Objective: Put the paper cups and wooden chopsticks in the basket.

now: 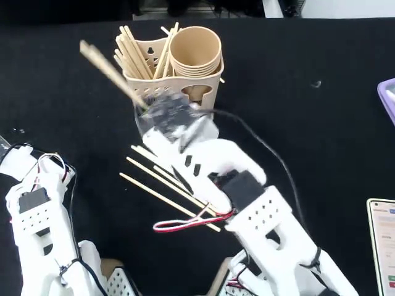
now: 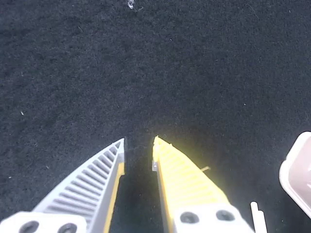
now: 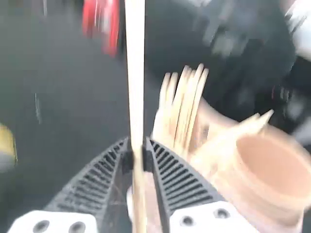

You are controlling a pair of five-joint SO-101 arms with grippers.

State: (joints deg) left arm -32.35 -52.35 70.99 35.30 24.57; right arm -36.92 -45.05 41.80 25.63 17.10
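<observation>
The right gripper (image 3: 136,148) clamps a chopstick (image 1: 106,66), angled at upper left toward the basket (image 1: 207,86), probably to join those beside the cups (image 1: 196,44). Spare chopsticks (image 1: 165,185) lie centre-frame. The left gripper (image 2: 138,148) rests slightly open and empty at lower left.

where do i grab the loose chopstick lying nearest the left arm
Take the chopstick on its bare half toward the left arm, coming straight down, jaws across it. It lies flat and diagonal; its other end runs into the red wires.
</observation>
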